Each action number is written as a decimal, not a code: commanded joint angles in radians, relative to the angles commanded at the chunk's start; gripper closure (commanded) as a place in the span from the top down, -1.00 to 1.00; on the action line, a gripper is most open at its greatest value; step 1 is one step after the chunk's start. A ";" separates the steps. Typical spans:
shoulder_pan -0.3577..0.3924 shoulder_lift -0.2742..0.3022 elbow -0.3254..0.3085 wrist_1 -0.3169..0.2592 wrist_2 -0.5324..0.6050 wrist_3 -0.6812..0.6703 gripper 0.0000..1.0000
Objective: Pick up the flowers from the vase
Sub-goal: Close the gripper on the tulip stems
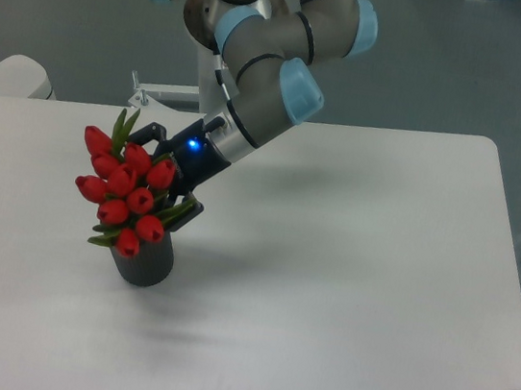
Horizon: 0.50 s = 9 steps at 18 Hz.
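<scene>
Flowers (124, 197), one tight bunch of about nine red buds, lean left over one dark vase (145, 258) on the white table (348, 265). From this single fixed view, the gripper (176, 186) looks clamped on the bunch from behind, though its fingertips are hidden. I'd judge no lift under way: the stems seem not yet clear of the rim.

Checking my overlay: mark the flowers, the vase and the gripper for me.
flowers (122, 197), fixed camera, a red bud mid-bunch.
vase (146, 262), fixed camera, its dark side wall.
gripper (166, 191), fixed camera, between the fingertips behind the bunch.
</scene>
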 joint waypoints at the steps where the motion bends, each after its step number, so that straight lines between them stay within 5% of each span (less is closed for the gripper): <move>1: 0.002 0.000 0.002 0.000 0.000 0.000 0.39; 9: 0.003 0.000 0.005 0.000 -0.002 0.002 0.02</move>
